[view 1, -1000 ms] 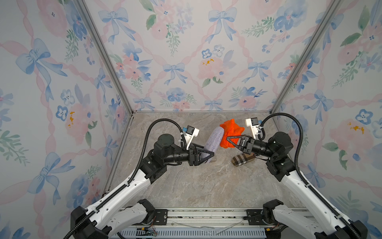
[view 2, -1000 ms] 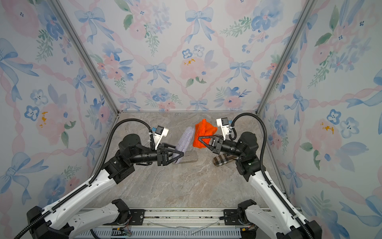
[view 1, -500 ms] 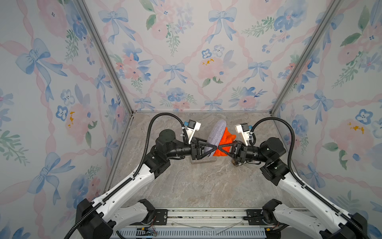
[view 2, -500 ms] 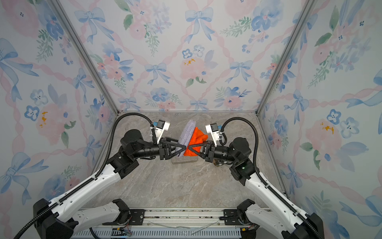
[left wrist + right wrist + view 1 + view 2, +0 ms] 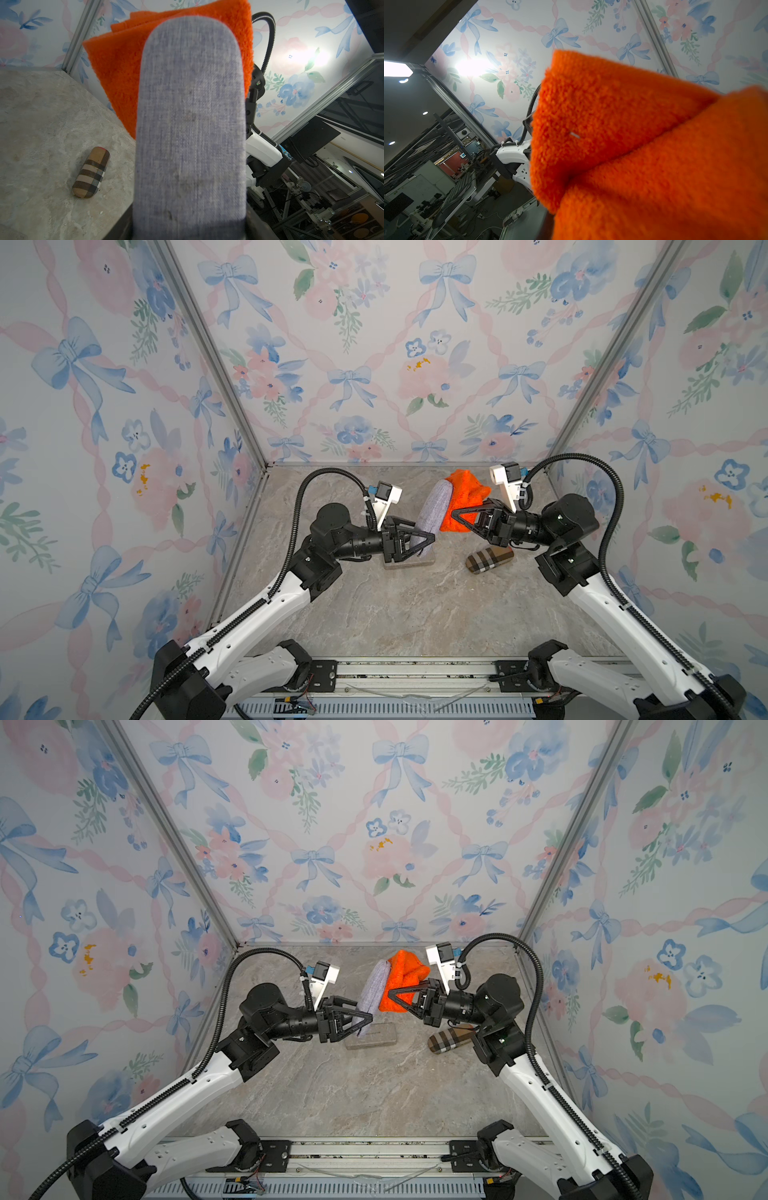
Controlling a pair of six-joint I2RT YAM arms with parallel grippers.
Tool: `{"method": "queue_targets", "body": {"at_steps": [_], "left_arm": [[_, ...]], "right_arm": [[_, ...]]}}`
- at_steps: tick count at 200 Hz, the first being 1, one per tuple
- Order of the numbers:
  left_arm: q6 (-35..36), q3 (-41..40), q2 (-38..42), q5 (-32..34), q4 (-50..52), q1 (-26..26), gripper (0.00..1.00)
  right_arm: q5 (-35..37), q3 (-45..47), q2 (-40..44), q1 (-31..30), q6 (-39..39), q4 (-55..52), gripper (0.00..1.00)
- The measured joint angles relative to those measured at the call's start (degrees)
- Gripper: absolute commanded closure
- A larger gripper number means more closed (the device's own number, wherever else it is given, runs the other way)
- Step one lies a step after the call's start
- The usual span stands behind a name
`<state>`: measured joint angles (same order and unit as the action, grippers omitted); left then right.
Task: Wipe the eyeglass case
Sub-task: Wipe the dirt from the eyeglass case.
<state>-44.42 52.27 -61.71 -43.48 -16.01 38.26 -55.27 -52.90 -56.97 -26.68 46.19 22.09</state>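
**Case lifted, cloth against it**

Grey fabric case [image 5: 434,506], long with rounded ends, is held clear of the worktop [image 5: 395,614]. Its lower end is clamped in the left hand [image 5: 429,540] and it stands near upright with a slight lean. Orange fluffy cloth [image 5: 463,499], folded and bunched, is pinched in the right hand [image 5: 455,514]. It sits against the upper half of the case on the right arm's side.
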Motion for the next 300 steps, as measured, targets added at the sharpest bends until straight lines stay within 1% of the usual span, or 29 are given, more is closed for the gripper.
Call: {"method": "queue_targets", "body": {"at_steps": [34,45,58,81,112,139,154,174,187,214,235,250,263,282,300], "left_arm": [[0.1,0.1,-0.2,-1.1,0.3,-1.8,0.69],[0.2,0.5,-0.8,-1.7,0.4,-2.0,0.70],[0.2,0.9,-1.7,-2.4,0.3,-2.2,0.70],[0.2,1.2,-3.0,-2.6,-0.3,-2.7,0.69],[-0.7,0.9,-2.9,-2.4,-2.3,-3.3,0.69],[-0.9,-2.2,-1.2,-2.4,-3.4,-3.4,0.69],[0.4,-3.5,-0.4,-2.4,-1.3,-3.4,0.70],[5.9,-2.8,-0.4,-2.4,6.2,-3.3,0.70],[11.1,-1.2,-0.8,-2.1,13.3,-3.1,0.70],[23.1,3.5,-4.1,0.2,25.8,-2.5,0.69],[32.2,4.9,-6.6,4.0,31.6,-2.4,0.66],[37.8,5.2,-9.2,7.5,34.7,-2.0,0.66],[41.8,5.9,-12.1,10.9,36.9,-1.2,0.66],[47.4,6.3,-16.0,16.1,39.2,0.8,0.66],[52.0,6.2,-18.2,20.8,40.8,4.3,0.66]], "right_arm": [[1.0,9.5,1.5,-10.1,0.0,2.6,1.00],[1.0,11.0,1.0,-11.7,0.0,2.6,1.00],[0.6,10.9,0.1,-12.1,-0.4,2.1,1.00],[-0.9,8.0,-1.1,-9.4,-2.1,-0.3,1.00],[-5.0,0.2,-5.3,-0.9,-2.5,-1.9,1.00],[-5.4,-6.4,-8.9,4.1,-2.0,-1.7,1.00],[-4.7,-8.4,-9.6,5.9,-2.2,-2.3,1.00],[-3.5,-9.2,-8.8,8.2,-3.6,-4.9,1.00],[-2.2,-9.2,-7.6,9.6,-5.2,-7.8,1.00],[0.7,-9.2,-4.7,11.4,-11.8,-18.1,1.00],[3.1,-9.2,-3.1,14.6,-15.9,-27.3,1.00],[4.2,-9.2,-2.3,16.9,-16.1,-30.4,1.00],[5.2,-9.6,-2.0,17.3,-16.7,-33.0,1.00],[7.5,-11.3,-2.0,17.2,-18.5,-38.7,1.00],[9.6,-12.5,-2.2,17.3,-20.0,-42.5,1.00]]}}
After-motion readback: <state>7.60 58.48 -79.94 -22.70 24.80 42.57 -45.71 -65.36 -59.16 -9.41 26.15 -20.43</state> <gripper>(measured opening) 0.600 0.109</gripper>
